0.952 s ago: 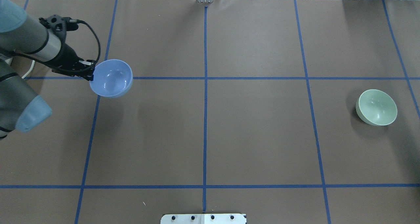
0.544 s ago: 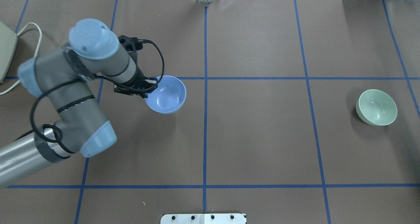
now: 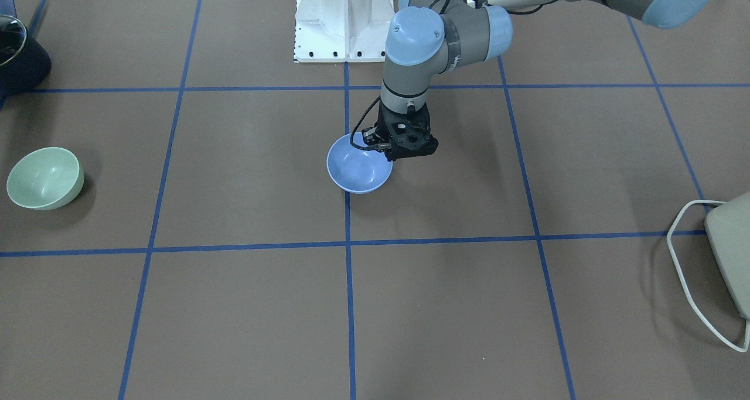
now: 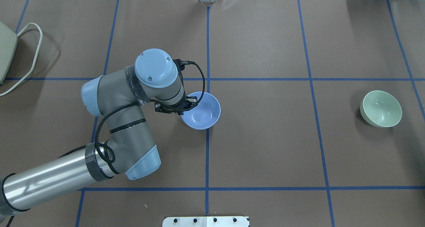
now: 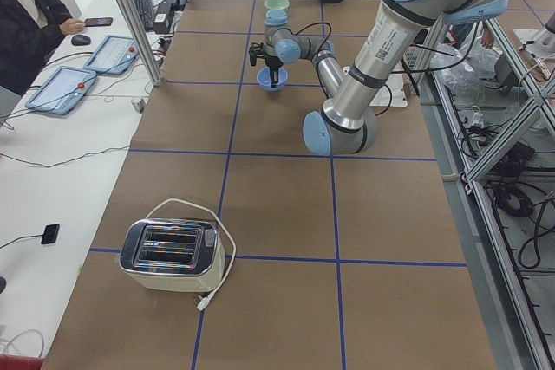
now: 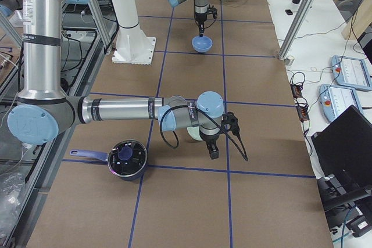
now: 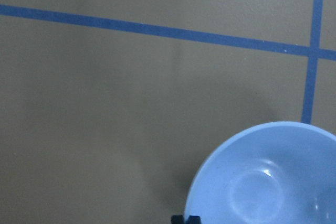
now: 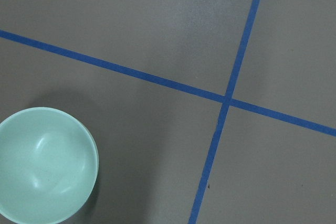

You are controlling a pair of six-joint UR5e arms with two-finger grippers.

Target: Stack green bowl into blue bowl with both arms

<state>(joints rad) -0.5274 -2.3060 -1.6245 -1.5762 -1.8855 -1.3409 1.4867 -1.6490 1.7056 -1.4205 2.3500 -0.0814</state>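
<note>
One grip only: left gripper (image 4: 189,104) is pinching blue bowl (image 4: 203,112) by its rim, green bowl (image 4: 381,108) well apart. For right gripper (image 6: 214,150), cannot tell finger state.

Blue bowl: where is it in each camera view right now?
Front-facing: blue bowl at centre.
Overhead: bowl at centre.
Exterior left: bowl far, top middle.
Exterior right: bowl far, top middle.
Left wrist: bowl in bottom right corner.
Right wrist: not in it.
Shared landmark: the central tape line passing under it.
</note>
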